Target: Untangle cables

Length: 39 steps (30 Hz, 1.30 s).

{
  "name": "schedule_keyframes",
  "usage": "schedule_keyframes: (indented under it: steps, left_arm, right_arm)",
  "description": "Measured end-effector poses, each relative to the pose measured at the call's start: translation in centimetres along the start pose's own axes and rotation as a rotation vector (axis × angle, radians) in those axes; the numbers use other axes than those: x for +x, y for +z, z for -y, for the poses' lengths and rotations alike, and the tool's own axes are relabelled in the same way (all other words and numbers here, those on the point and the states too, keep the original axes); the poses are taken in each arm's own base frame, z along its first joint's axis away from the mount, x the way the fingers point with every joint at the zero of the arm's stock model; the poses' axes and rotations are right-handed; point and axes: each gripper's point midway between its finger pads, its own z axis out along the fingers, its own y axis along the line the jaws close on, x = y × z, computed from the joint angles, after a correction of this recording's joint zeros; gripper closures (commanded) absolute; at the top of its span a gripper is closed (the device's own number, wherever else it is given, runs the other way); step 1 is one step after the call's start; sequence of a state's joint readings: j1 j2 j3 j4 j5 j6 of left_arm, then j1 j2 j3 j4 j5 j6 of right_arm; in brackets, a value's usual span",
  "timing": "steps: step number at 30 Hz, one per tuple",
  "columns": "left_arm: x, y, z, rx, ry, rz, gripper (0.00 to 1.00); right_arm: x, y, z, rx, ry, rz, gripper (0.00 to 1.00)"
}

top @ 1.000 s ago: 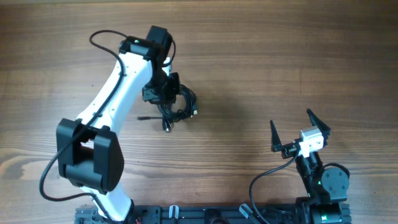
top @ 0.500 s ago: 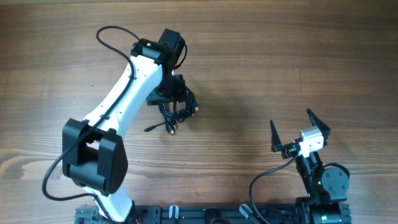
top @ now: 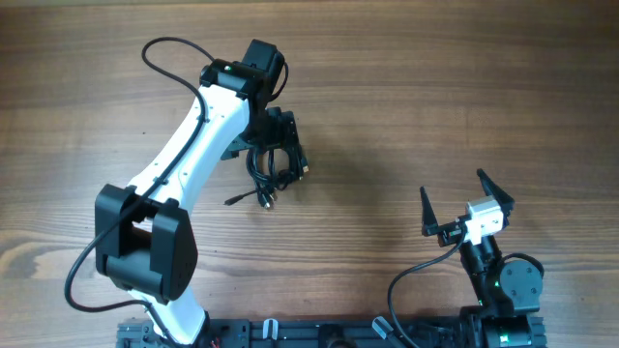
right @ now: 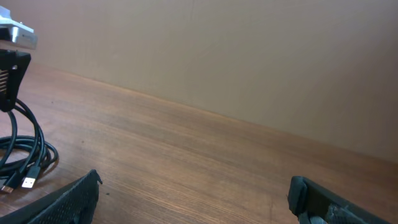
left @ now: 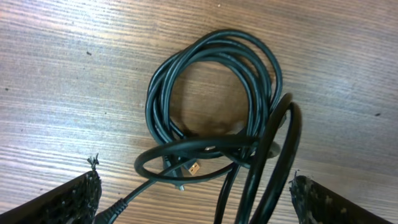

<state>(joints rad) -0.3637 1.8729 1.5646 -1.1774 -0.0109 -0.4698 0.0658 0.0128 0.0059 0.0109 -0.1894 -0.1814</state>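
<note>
The cables lie as a small black coiled bundle on the wooden table, left of centre. Loose plug ends trail toward the front. My left gripper hovers just above the bundle's far side, open. In the left wrist view the coil fills the frame with a gold plug tip inside it. A few strands run down between the wide-apart fingers of the left gripper, and neither pad touches them. My right gripper stands open at the near right, well away from the cables, with nothing between the fingers of the right gripper.
The left arm's white links reach from the front left across the table, and its own thick black wire loops at the back left. A plain wall rises behind the table's far edge.
My left gripper has gone from shut on the cables to open, letting them go. The arm barely moved, and the gripper turned slightly; the bundle now lies on the table. The right arm is still.
</note>
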Motion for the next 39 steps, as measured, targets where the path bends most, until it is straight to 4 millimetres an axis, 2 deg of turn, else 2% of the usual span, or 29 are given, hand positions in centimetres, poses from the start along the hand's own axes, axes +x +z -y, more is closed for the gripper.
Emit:
schedule_keyframes:
  steps: [4, 9, 11, 13, 25, 39]
  left_arm:
    - [-0.9, -1.2, 0.2, 0.025, -0.007, 0.044, 0.00]
    - [-2.6, -6.6, 0.9, 0.112, -0.031, 0.190, 0.00]
    - [-2.6, -8.7, 0.8, 0.141, -0.032, 0.235, 0.00]
    - [-2.2, -10.0, 0.8, 0.160, -0.034, 0.249, 0.00]
    - [0.1, -9.2, 1.6, 0.172, -0.003, 0.172, 0.00]
    - [0.2, -9.2, 1.9, 0.179, 0.003, 0.168, 0.00]
  right_arm:
    - [0.0, 0.0, 0.0, 0.000, 0.000, 0.000, 0.00]
    - [0.0, 0.0, 0.0, 0.000, 0.000, 0.000, 0.00]
    - [0.0, 0.0, 0.0, 0.000, 0.000, 0.000, 0.00]
    - [0.0, 0.0, 0.0, 0.000, 0.000, 0.000, 0.00]
    - [0.0, 0.0, 0.0, 0.000, 0.000, 0.000, 0.00]
    - [0.0, 0.0, 0.0, 0.000, 0.000, 0.000, 0.00]
